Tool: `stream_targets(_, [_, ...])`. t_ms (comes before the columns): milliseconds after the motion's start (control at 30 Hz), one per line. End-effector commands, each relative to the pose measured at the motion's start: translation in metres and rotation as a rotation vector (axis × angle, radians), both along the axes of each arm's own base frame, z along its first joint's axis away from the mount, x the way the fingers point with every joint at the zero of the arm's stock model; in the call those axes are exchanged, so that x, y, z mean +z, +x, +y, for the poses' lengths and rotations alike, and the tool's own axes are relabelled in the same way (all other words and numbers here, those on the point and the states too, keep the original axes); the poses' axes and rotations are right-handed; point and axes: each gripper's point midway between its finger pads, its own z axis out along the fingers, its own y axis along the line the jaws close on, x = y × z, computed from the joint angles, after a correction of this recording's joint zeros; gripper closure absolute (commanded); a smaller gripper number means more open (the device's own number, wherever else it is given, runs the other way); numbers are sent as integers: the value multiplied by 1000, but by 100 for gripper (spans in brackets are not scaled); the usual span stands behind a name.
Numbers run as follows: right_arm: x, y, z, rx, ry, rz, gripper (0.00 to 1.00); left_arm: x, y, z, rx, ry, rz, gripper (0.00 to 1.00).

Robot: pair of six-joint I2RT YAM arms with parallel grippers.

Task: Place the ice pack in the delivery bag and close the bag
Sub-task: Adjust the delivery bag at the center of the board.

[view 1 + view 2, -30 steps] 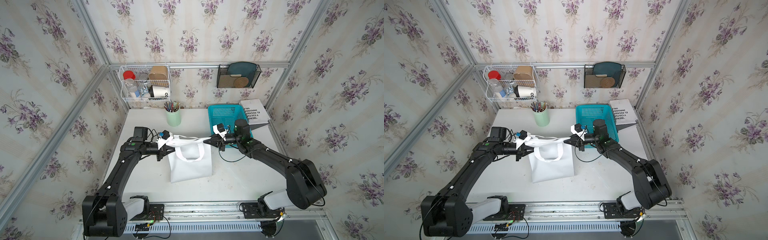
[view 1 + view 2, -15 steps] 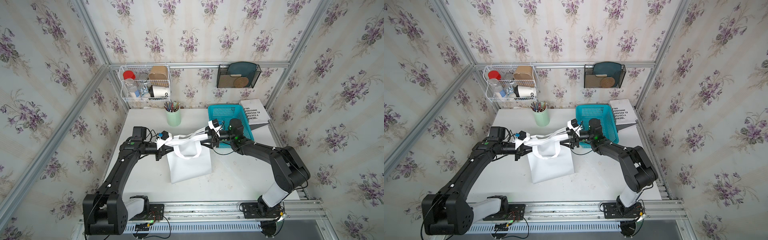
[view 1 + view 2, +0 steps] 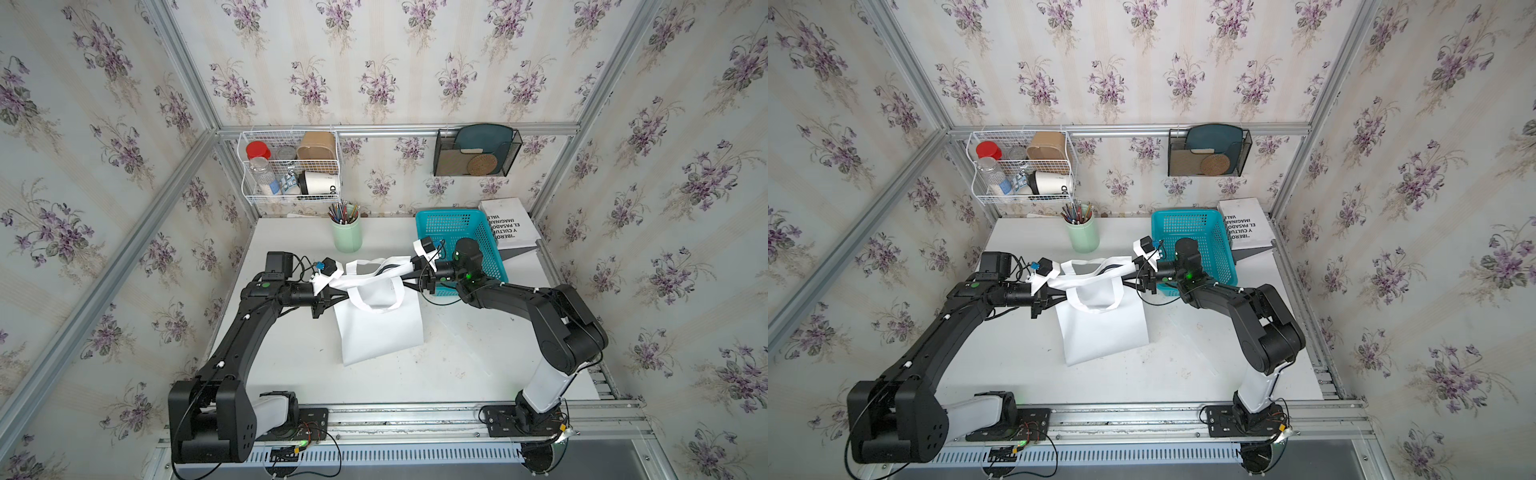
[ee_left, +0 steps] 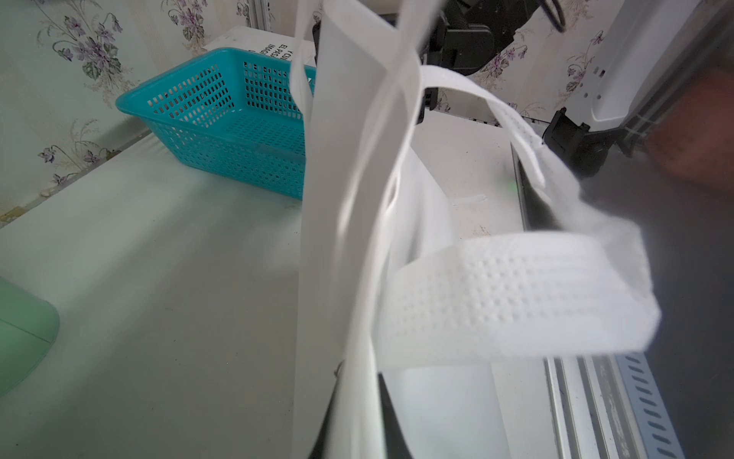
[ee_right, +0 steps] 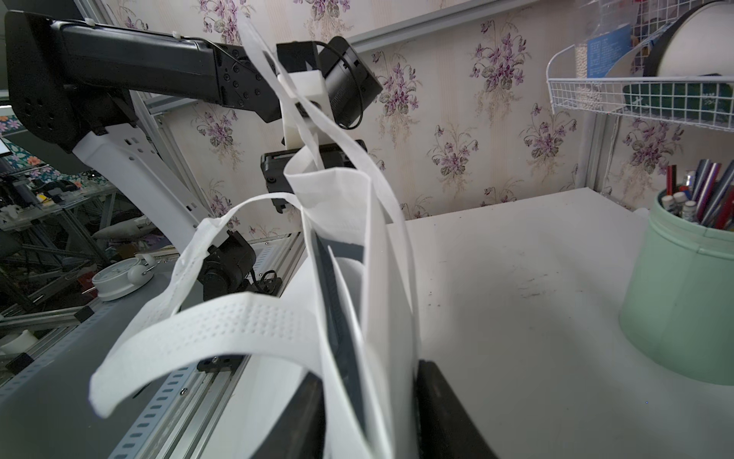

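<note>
The delivery bag (image 3: 378, 328) (image 3: 1104, 328) is a white bag that stands mid-table, strung between my two grippers at its top. My left gripper (image 3: 332, 293) (image 3: 1054, 297) is shut on the rim at the bag's left end; in the left wrist view its jaws (image 4: 359, 373) pinch the white fabric (image 4: 345, 159). My right gripper (image 3: 409, 276) (image 3: 1133, 276) is closing on the right end; in the right wrist view its fingers (image 5: 369, 373) stand apart on both sides of the folded edge (image 5: 381, 258). One loop handle (image 5: 206, 330) hangs loose. The ice pack is not in view.
A turquoise basket (image 3: 457, 226) sits just behind my right wrist, beside a white book (image 3: 509, 222). A mint cup of pens (image 3: 347, 235) stands at the back. A wire rack (image 3: 291, 170) and a black holder (image 3: 476, 151) hang on the back wall.
My right gripper opened, shifted left along the bag's top and is closing on its right end again. The right elbow folded in toward its base. My left gripper kept its hold.
</note>
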Motion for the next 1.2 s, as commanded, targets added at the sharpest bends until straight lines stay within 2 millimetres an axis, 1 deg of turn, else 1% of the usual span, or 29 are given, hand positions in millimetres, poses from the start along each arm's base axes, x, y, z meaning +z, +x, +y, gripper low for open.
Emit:
stream_targets(0, [14,-4,0,21,40,-47,78,-3,10,5,65,18,32,96])
stream_targets(100, [22,-5,-2,10,58,-74,89,-5,9,8,90,10,62,96])
stream_targets(200, [30,-3,-7,-29,77,-110,99,-5,11,13,128,6,78,100])
stream_targets(400, [48,5,-28,-161,83,-201,100,-12,16,30,233,23,99,100])
stream_targets(467, [53,4,-30,-178,56,-234,100,-12,18,32,250,18,108,100])
stream_targets(533, [55,6,-29,-182,21,-221,100,-10,21,31,260,3,117,100])
stream_targets(600, [46,9,-26,-189,-27,-199,100,-7,25,29,256,-35,114,100])
stream_targets(667, [24,12,-21,-201,-80,-141,100,-7,28,26,238,-75,115,100])
stream_targets(700, [16,13,-19,-200,-95,-116,99,-9,30,25,236,-83,116,100])
stream_targets(767, [4,14,-16,-207,-110,-101,91,-14,34,24,237,-69,122,100])
stream_targets(867, [-5,18,-15,-221,-110,-102,74,-15,36,22,220,-36,113,100])
stream_targets(967, [-4,17,-10,-175,-82,-103,65,-15,35,20,189,-22,103,100])
stream_targets(1000, [0,17,-9,-162,-62,-105,62,-14,34,20,178,-20,97,100])
stream_targets(1100, [10,17,-5,-146,7,-96,50,-15,30,17,149,-22,95,100])
stream_targets(1167, [17,19,-4,-142,47,-103,44,-16,27,16,131,-23,93,100])
